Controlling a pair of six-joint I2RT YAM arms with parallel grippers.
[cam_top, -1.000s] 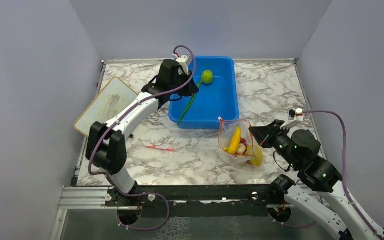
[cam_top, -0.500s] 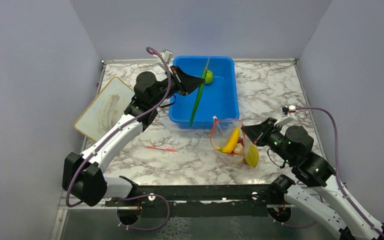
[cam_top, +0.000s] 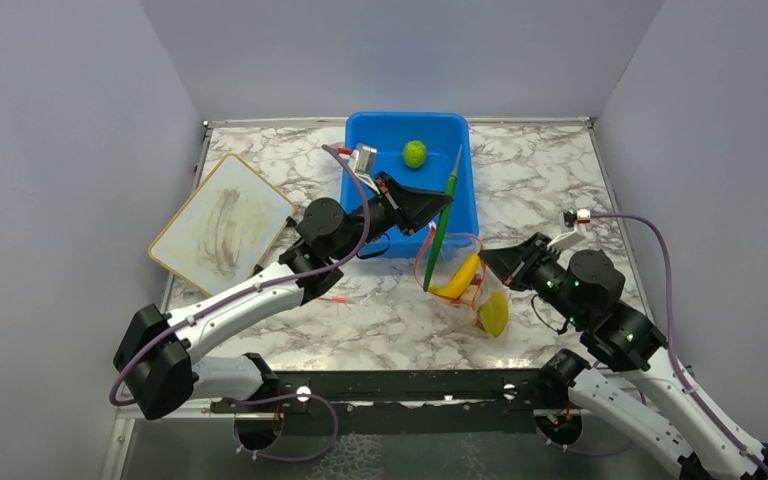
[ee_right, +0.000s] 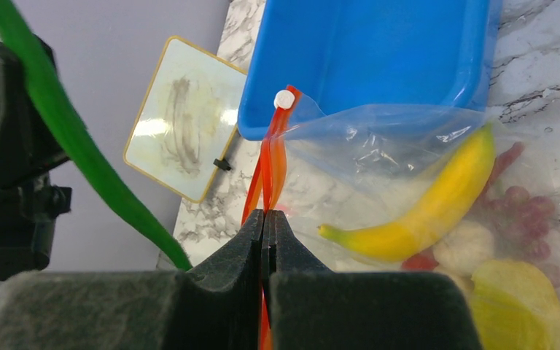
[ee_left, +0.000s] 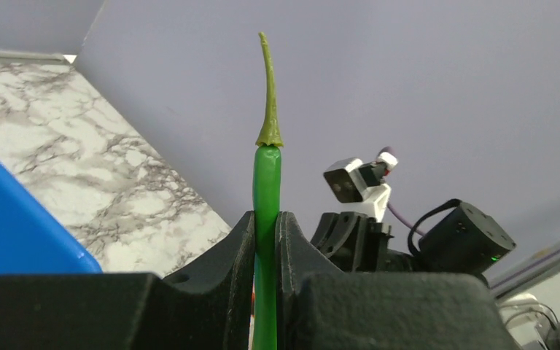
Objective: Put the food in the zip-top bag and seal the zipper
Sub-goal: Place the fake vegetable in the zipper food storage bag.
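1. Top view: the left gripper (cam_top: 436, 205) is clamped on a long green chili (cam_top: 450, 180). It holds the chili almost upright with the lower tip at the mouth of the zip-top bag (cam_top: 480, 300), probably so the long piece can slide in end first.
2. The bag sits on the counter (cam_top: 560, 180), right of centre and just near of the blue tub (cam_top: 360, 135). The right gripper (cam_top: 488, 260) is pinched shut on the bag's rim, which props the zipper (cam_top: 460, 237) up so the mouth gapes towards the chili. A banana (cam_top: 462, 278) and a starfruit (cam_top: 493, 312) are already inside. A lime (cam_top: 415, 153) lies at the far end of the tub, not yet bagged.
3. Left wrist view: the jaws stand narrow, squeezing the green chili (ee_left: 267, 175) along its body. The stem end points away from the camera. The grip sits well below the stem, which should stop the chili swinging.
4. Right wrist view: the right gripper (ee_right: 264, 219) is closed flat on the zipper (ee_right: 271, 157), both orange strips together, below its white slider tab (ee_right: 284, 98). The clear wall of the bag hangs open to the right. The banana (ee_right: 430, 208), a garlic bulb (ee_right: 467, 244), grapes (ee_right: 525, 211) and the starfruit (ee_right: 518, 306) lie within. The chili (ee_right: 65, 131) slants in from the left, close to the opening.
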